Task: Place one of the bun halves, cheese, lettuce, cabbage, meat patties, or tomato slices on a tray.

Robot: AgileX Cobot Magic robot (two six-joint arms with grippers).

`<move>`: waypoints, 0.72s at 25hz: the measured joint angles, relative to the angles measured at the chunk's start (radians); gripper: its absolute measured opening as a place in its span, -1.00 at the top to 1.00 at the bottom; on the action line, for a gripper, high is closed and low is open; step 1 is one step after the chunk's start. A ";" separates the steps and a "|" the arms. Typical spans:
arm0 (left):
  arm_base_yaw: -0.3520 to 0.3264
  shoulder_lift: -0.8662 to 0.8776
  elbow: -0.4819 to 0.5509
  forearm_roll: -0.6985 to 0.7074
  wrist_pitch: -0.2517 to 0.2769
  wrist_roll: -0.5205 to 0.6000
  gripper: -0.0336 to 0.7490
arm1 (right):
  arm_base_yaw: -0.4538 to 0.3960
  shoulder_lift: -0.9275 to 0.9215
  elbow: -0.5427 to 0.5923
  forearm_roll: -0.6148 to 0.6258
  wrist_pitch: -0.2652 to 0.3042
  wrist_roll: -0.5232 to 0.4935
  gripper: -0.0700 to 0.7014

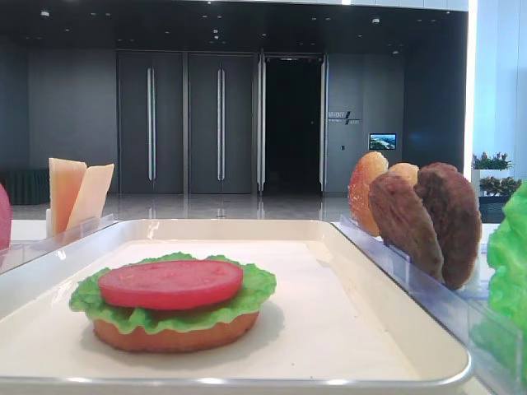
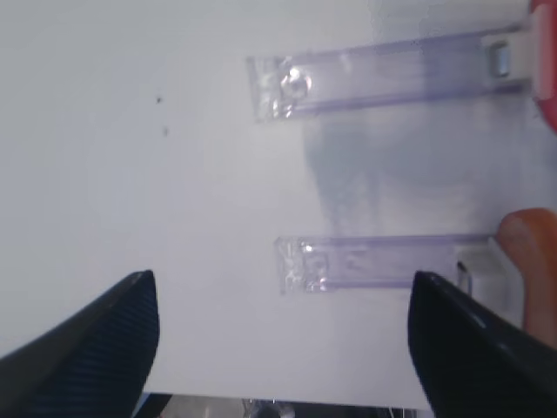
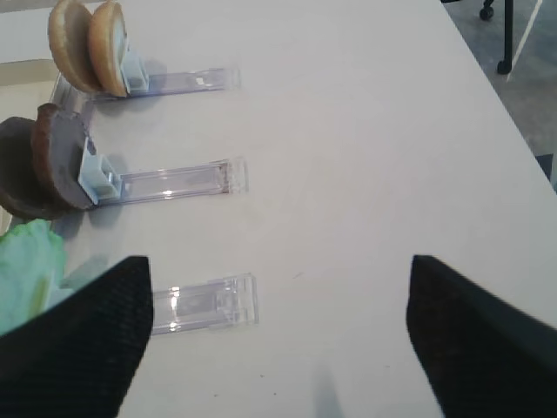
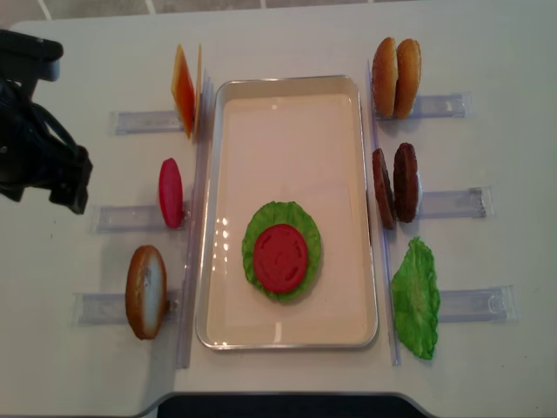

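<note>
White table — tray, clear racks.

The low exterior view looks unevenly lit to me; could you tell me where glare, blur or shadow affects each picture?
Low exterior view: blown-out brightness at the right edge, dark hall behind, lettuce at the right edge blurred. Left wrist view: soft, washed out, grey shadows around the clear racks. Right wrist view: lettuce blurred. Overhead view: even light, glints on the tray rim.

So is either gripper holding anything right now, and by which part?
Nothing is held. The left gripper and the right gripper both show open jaws with only the table and its clear racks between the fingers.
</note>
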 joint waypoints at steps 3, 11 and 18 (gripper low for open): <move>0.013 -0.001 0.000 0.015 0.036 -0.008 -0.85 | 0.000 0.000 0.000 -0.001 0.000 0.000 -0.72; 0.013 -0.120 0.140 -0.026 0.039 -0.011 -0.85 | 0.000 0.000 0.000 0.006 0.000 0.000 -0.72; 0.013 -0.382 0.353 -0.048 0.039 -0.014 -0.85 | 0.000 0.000 0.000 0.007 0.000 0.000 -0.72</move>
